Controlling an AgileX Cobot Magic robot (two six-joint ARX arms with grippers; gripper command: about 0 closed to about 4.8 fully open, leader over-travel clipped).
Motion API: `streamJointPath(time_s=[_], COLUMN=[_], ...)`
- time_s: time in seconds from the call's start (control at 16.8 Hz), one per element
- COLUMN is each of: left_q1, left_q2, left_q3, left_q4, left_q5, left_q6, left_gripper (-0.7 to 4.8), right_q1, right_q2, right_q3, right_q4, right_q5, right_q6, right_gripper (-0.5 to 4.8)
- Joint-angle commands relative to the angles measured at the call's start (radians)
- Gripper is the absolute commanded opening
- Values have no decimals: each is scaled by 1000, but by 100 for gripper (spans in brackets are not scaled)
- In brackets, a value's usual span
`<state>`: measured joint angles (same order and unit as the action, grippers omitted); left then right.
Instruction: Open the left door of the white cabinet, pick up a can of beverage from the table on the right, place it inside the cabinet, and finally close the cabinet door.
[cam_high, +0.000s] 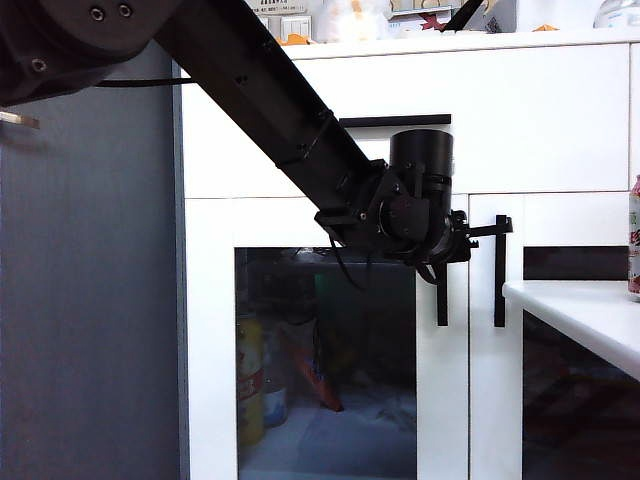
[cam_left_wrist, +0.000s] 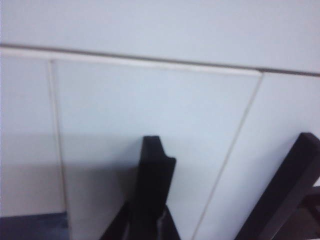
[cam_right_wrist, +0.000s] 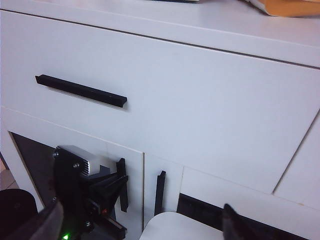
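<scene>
Left gripper fingers pinch the left door's black bar handle; right gripper fingers spread

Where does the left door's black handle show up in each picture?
Exterior view: the left door's handle is right of centre, below the left gripper, whose jaws are shut on it.
Left wrist view: the close black bar left of the door seam.
Right wrist view: behind the left gripper; open right gripper frames the view.
Shared landmark: twin door's handle.

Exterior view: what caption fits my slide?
Left gripper shut at the left door's handle on the white cabinet, door not yet open.
</scene>
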<state>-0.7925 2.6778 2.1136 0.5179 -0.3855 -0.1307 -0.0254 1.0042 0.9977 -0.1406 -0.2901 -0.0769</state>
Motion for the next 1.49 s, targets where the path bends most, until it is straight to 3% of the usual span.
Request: streamJointPath(time_s=[0.06,0.36,0.84,1.01,1.31,1.49], left_q1=[-23,-23,-23,-23,-79,-124], left_q2=[-8,-8,-8,-7,-10,-26], left_q3=[4,4,4,3,-3,-3], left_q4=[37,37,42,-2,-103,-196], left_q5=[53,53,53,46,-249,-211], left_q6=[-30,-30,-38,30,28,49], left_gripper=[-5,-5,-5,-5,-5,-5], right_q1=[0,0,0,0,1,0], right_q2=[-6,-5,1,8,8,6], right_q3=[5,5,3,3,3,3], right_q4=[48,176,196,198,196,188], right_q5=[4,3,3,-1,0,0], right_q6=[-3,-10,-26,-29,-28,-28], right_gripper=[408,408,408,408,408,408])
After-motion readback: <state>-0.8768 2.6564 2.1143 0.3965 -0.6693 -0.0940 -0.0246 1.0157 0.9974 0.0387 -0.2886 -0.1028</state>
